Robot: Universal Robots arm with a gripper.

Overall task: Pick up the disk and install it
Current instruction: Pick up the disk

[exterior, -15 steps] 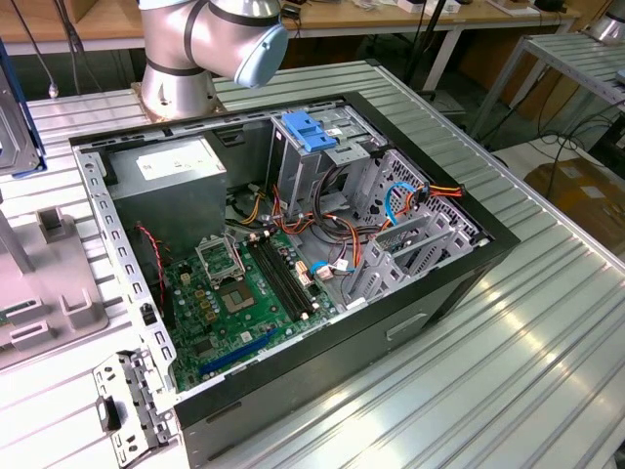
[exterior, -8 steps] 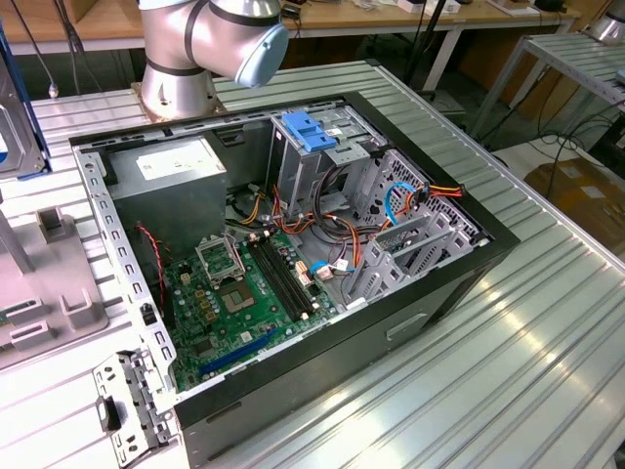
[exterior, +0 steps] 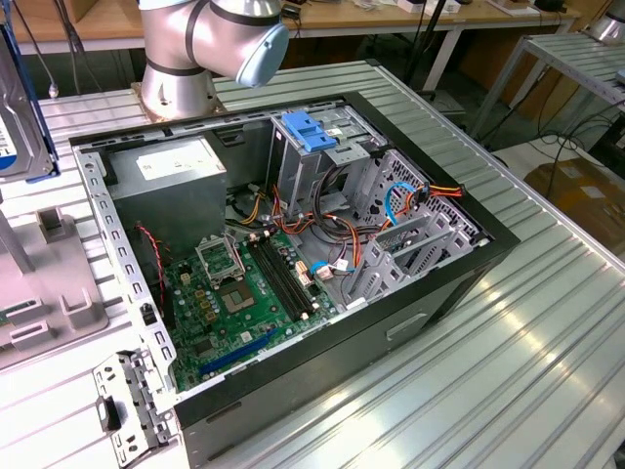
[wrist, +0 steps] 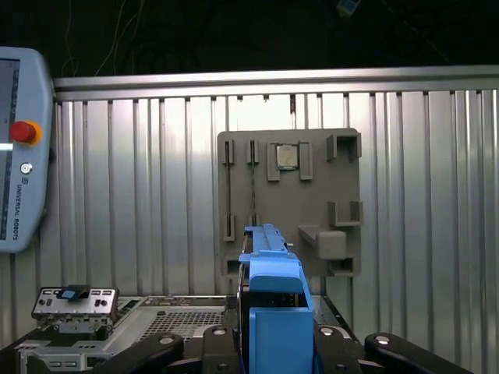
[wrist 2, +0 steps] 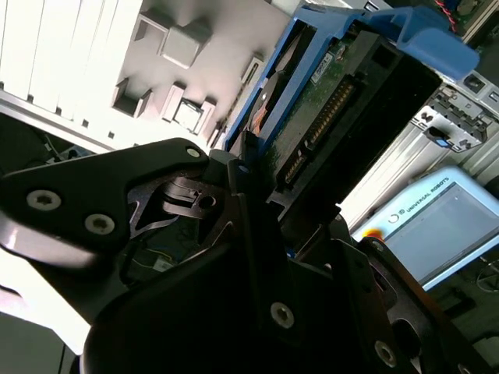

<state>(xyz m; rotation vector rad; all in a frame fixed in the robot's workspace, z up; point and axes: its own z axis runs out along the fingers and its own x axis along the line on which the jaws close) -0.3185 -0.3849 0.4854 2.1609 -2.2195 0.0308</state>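
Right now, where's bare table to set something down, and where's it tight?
Free: the ribbed table on the exterior view's right of the open computer case, and the strip nearest the camera. Crowded: inside the case, cables over the motherboard; the grey fixture and a loose bracket fill the exterior view's left.

disk (wrist 2: 343,101) | blue side rails, dark underside | gripped edge-on in hand (wrist: 273,344)

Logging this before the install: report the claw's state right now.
Claw: closed, holding the hard drive with the blue side rails.
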